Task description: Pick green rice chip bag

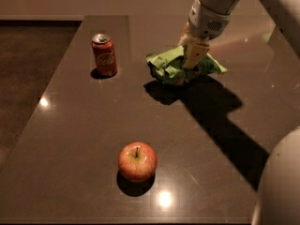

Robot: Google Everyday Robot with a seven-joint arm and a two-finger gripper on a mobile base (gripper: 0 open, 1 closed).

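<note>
The green rice chip bag [165,65] is a crumpled lime-green foil bag at the back right of the dark table [84,139]. My gripper [186,72] comes down from the upper right and is shut on the bag's middle. The bag hangs a little above the table, with its shadow showing below and in front of it. The cream fingers [193,55] cover part of the bag's middle.
A red soda can [104,55] stands upright at the back left, to the left of the bag. A red apple [137,161] sits near the front middle. The robot's white body [279,186] fills the lower right corner. The table's left edge borders dark floor.
</note>
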